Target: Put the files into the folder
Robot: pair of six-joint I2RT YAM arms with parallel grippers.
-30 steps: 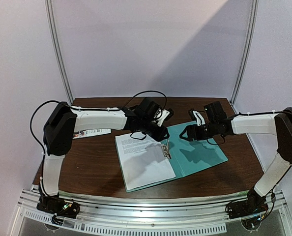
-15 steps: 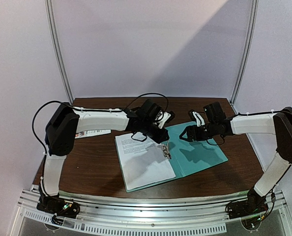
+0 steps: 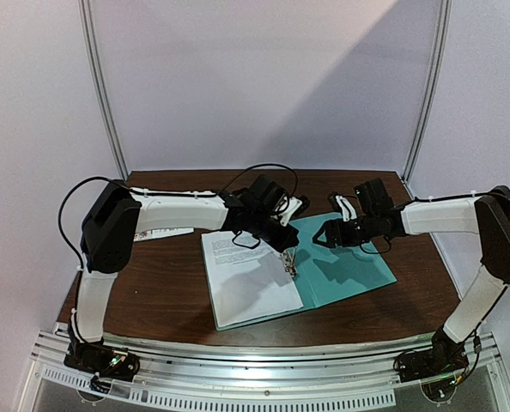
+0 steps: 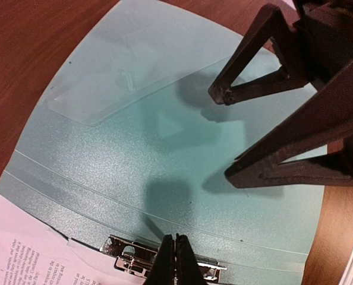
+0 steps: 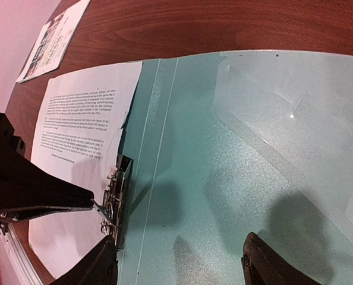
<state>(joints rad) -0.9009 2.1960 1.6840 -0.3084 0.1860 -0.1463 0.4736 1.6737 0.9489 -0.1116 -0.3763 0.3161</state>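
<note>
The teal folder lies open on the table, with the white text sheet on its left half. My left gripper is shut on the lever of the metal clip at the folder's spine. The right wrist view shows the thin lever pinched at my left gripper's tip, over the clip. My right gripper hovers open and empty over the folder's bare right half. The colourful sheet lies at the back left, partly hidden by my left arm.
The brown table ends at a metal rail at the near edge. A clear pocket is fixed to the folder's right half. White walls and two metal poles stand behind the table.
My left gripper has moved a little right and down onto the clip. The folder and text sheet have shifted slightly. My right gripper has barely moved.
</note>
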